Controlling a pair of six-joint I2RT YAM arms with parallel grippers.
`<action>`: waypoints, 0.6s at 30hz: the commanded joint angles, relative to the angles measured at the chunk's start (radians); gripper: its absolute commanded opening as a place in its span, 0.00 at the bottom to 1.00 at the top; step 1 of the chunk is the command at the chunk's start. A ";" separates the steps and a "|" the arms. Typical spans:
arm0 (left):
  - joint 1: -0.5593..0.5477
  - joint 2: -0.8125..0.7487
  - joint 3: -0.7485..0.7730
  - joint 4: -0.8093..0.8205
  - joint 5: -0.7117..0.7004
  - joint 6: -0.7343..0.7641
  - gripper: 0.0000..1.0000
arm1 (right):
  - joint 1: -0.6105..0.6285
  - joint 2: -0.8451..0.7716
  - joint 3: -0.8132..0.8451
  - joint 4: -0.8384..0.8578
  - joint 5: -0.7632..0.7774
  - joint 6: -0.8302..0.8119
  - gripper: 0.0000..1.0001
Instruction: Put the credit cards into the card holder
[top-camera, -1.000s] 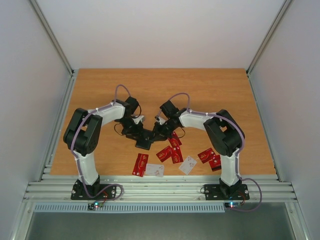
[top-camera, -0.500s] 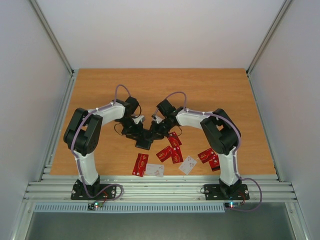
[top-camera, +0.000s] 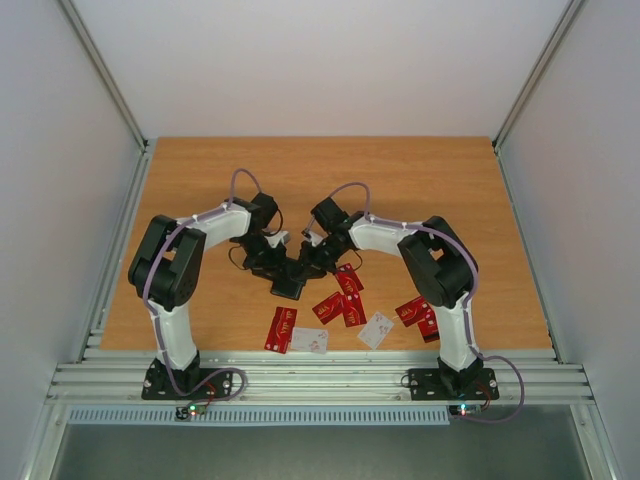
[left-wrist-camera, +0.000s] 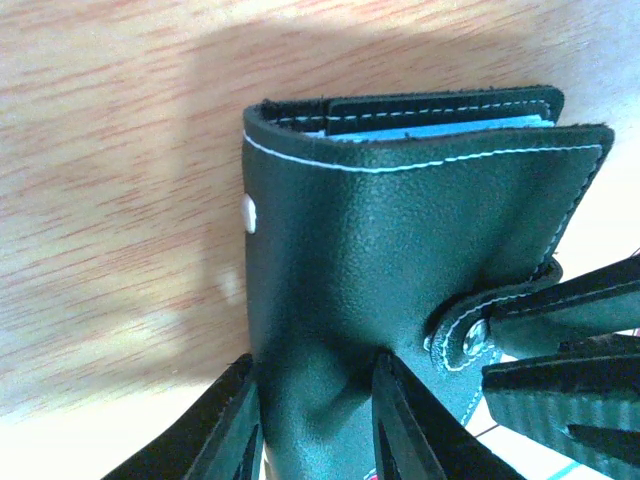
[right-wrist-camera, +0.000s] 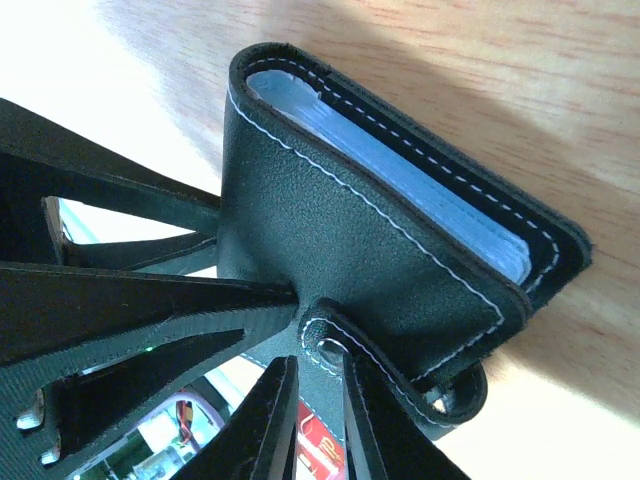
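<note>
Two robot arms meet over the middle of a wooden table (top-camera: 430, 190), sharing a black card holder (left-wrist-camera: 400, 260). From above it is only a small dark shape between the wrists, and whether it touches the table cannot be made out.

The left gripper (left-wrist-camera: 315, 380) is clamped around the holder's body, a finger on each side, with the finger bases cut off by the lower edge. The right gripper (right-wrist-camera: 320, 370) pinches the holder's snap tab (right-wrist-camera: 330, 345), again with only the fingertips in frame.

Pale blue pocket edges (right-wrist-camera: 400, 190) show along the holder's open side, but whether any card sits inside is hidden.

Several credit cards (top-camera: 328, 308), mostly red and a couple white, lie loose nearer the arm bases. Some overlap, and VIP can be read on a red one.
</note>
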 joint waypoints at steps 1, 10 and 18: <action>-0.011 0.043 0.013 0.034 -0.032 -0.013 0.31 | 0.046 0.052 0.036 -0.011 0.003 -0.013 0.14; -0.011 0.051 0.013 0.041 -0.026 -0.021 0.29 | 0.058 0.055 0.052 -0.013 0.001 -0.010 0.14; -0.011 0.055 0.011 0.045 -0.024 -0.026 0.27 | 0.065 0.040 0.080 -0.019 -0.007 0.000 0.13</action>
